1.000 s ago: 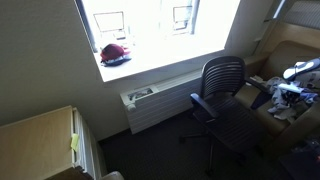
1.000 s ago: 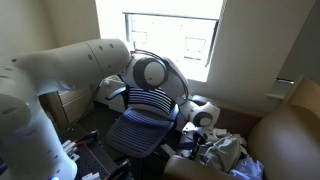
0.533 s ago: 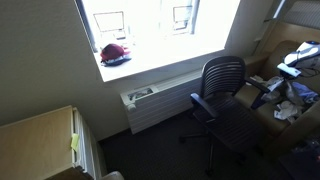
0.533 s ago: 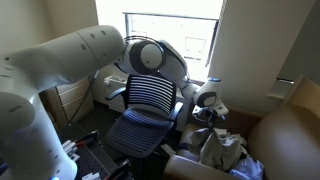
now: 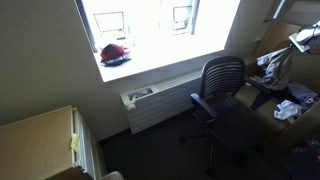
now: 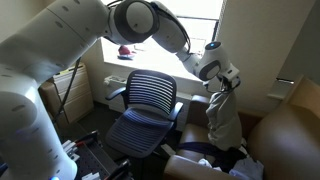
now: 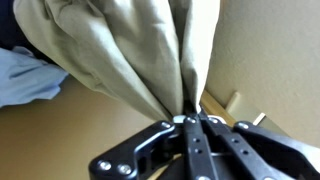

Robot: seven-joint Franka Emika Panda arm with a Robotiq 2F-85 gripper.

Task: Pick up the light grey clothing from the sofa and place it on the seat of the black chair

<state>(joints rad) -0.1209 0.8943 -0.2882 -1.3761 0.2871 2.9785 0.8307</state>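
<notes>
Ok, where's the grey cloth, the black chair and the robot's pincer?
light grey clothing (image 6: 222,120): in an exterior view, middle of the hanging cloth.
black chair (image 6: 141,130): in an exterior view, on its seat.
pincer (image 7: 190,122): wrist view, between its fingertips, which pinch the cloth.

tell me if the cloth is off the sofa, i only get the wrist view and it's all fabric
observer: Yes. The grey cloth hangs in a long drape from the gripper, above the sofa.
operator: where's the chair from there
observer: The black chair stands right beside the sofa, on the window side.
operator: anything on it
observer: No, its seat is bare.
</notes>
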